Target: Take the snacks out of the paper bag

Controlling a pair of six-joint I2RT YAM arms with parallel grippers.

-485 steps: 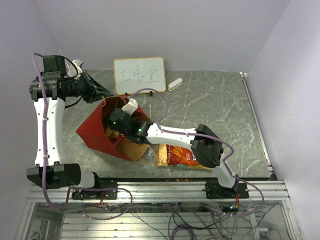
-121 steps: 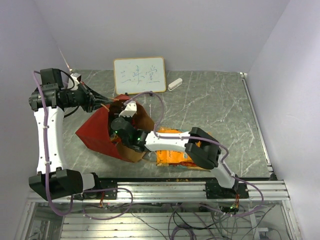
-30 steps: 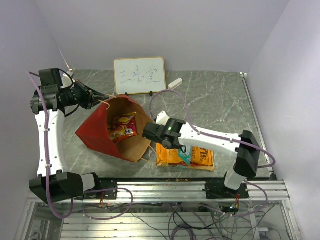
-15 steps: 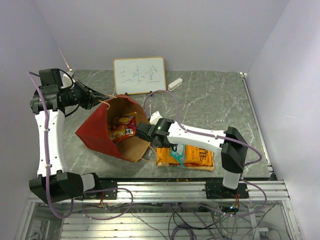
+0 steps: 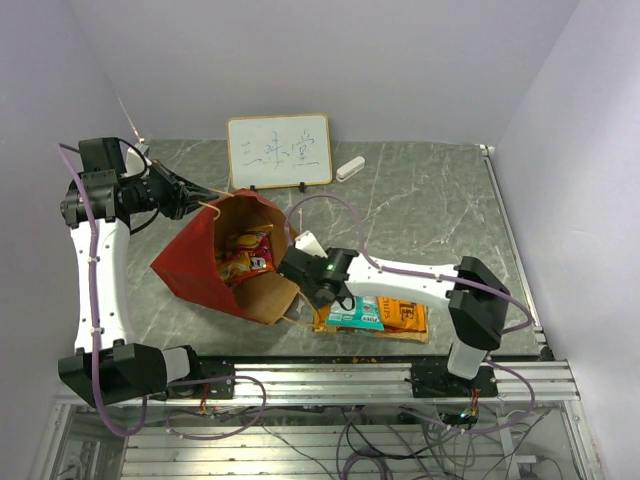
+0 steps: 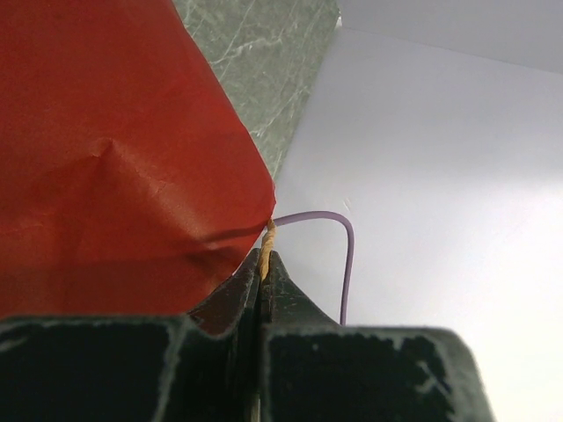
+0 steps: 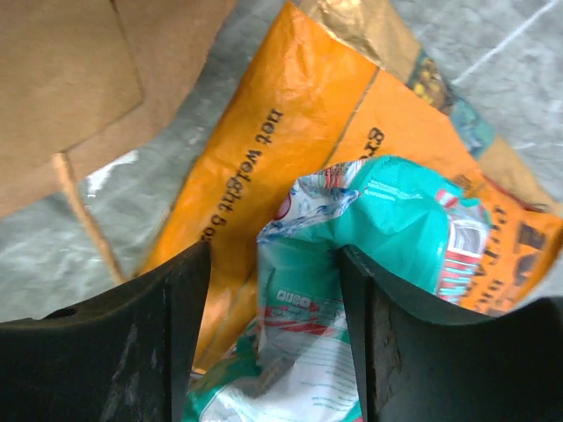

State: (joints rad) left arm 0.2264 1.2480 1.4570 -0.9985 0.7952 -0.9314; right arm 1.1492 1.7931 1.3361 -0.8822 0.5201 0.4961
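The red paper bag (image 5: pixel 200 265) lies tilted on the table, its brown kraft mouth facing right. Red and yellow snack packets (image 5: pixel 245 255) show inside it. My left gripper (image 5: pixel 197 190) is shut on the bag's tan handle (image 6: pixel 266 239) and holds the red rim (image 6: pixel 114 158) up. The large orange chip bag (image 5: pixel 395 317) lies flat to the right of the paper bag. A teal-and-white packet (image 5: pixel 355 312) lies on top of it. My right gripper (image 5: pixel 332 298) is open over the teal packet (image 7: pixel 387 220), jaws either side of it, above the orange bag (image 7: pixel 264 149).
A small whiteboard (image 5: pixel 279 150) stands at the back, with a white eraser (image 5: pixel 350 168) beside it. The paper bag's kraft wall (image 7: pixel 88 79) and a loose handle loop (image 7: pixel 84 211) are just left of my right gripper. The metal rail (image 5: pixel 330 375) runs along the near edge.
My right gripper has moved well to the right and down with the teal packet, which now lies flat on the orange chip bag between parted jaws. The left arm has not moved.
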